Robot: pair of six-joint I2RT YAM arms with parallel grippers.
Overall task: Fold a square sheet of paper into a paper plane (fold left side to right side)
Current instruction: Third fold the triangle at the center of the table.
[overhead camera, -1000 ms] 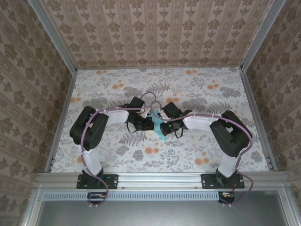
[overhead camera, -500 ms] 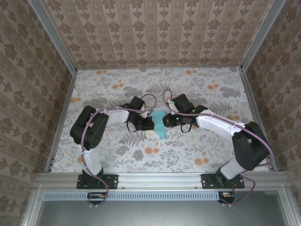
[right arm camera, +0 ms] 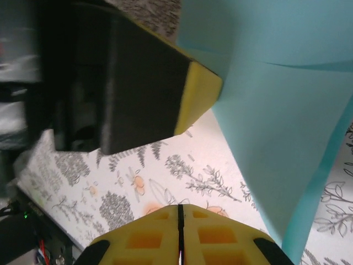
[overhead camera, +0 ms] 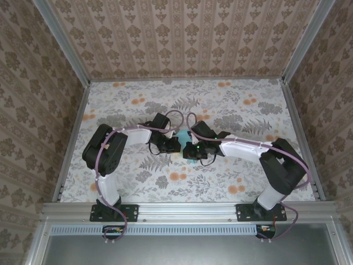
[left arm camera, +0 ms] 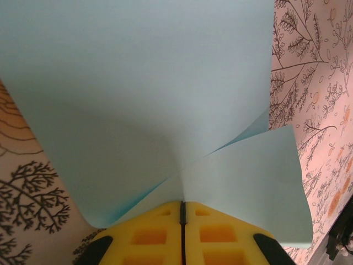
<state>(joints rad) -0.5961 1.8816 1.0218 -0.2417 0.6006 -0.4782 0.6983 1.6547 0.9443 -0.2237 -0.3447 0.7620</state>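
- The table (overhead camera: 248, 110) has a floral top. It lies bare across its far half and along both sides, so most open room is there.
- Patterned walls (overhead camera: 182, 38) close it in at the back, left and right, meeting the tabletop along straight edges.
- A metal rail (overhead camera: 187, 210) runs along the near edge and carries both arm bases.
- The left arm (overhead camera: 105, 152) bends in from the left and the right arm (overhead camera: 281, 165) from the right. Their wrists meet near the middle of the table, leaving little space between them.
- The blue paper (overhead camera: 182, 134) sits at that meeting point, mostly covered by the wrists from above. From the left wrist it rises as a broad curved sheet (left arm camera: 138, 94), with a second flap spreading right to a straight edge and a sharp lower corner.
- The left gripper (left arm camera: 182, 205) has its yellow fingers pressed together, and the paper's layers run into the seam between them, so it is pinching the paper.
- The right gripper (right arm camera: 180, 208) has its fingers closed flat against each other with nothing between them. The paper's edge (right arm camera: 276, 110) hangs just beside it on the right, and the other gripper's yellow-tipped finger (right arm camera: 198, 94) touches that paper.
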